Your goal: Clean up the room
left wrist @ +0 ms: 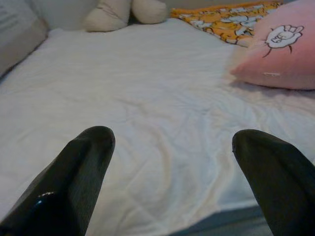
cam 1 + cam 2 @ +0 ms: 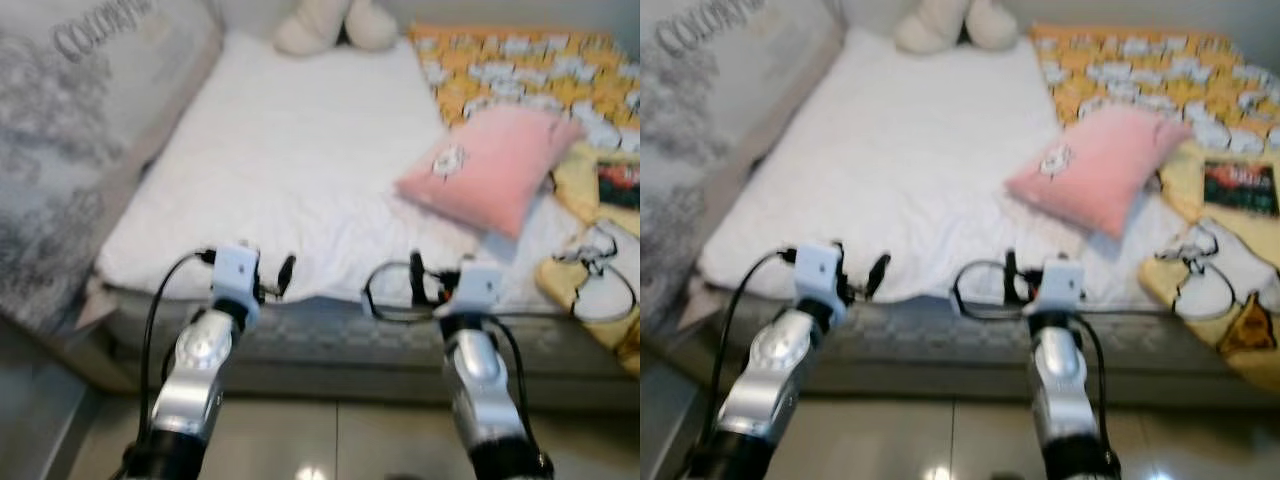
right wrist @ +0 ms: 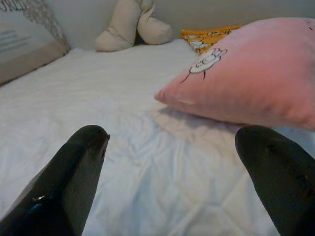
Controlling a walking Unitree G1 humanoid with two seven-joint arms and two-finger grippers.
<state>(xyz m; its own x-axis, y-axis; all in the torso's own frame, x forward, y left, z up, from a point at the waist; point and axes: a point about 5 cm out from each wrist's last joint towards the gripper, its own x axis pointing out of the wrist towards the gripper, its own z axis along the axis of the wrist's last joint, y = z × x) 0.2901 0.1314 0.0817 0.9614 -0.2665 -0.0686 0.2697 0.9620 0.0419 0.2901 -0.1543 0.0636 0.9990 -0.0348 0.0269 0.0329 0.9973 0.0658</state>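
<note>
A bed with a white sheet (image 2: 290,150) stands right in front of me. A pink pillow (image 2: 490,165) with a small cartoon print lies on its right side. Both my arms reach toward the bed's near edge. My left gripper (image 1: 172,137) is open over the sheet's front edge, with nothing between its fingers. My right gripper (image 3: 172,132) is open too, pointing at the pink pillow (image 3: 246,73) a short way ahead without touching it. A beige plush toy (image 2: 335,25) rests at the far end of the bed.
An orange patterned blanket (image 2: 520,65) covers the far right of the bed. A yellow cartoon blanket (image 2: 600,270) is bunched at the right edge, with a dark book-like item (image 2: 620,185) on it. A grey printed cushion (image 2: 70,130) leans on the left. Tiled floor (image 2: 330,440) lies below.
</note>
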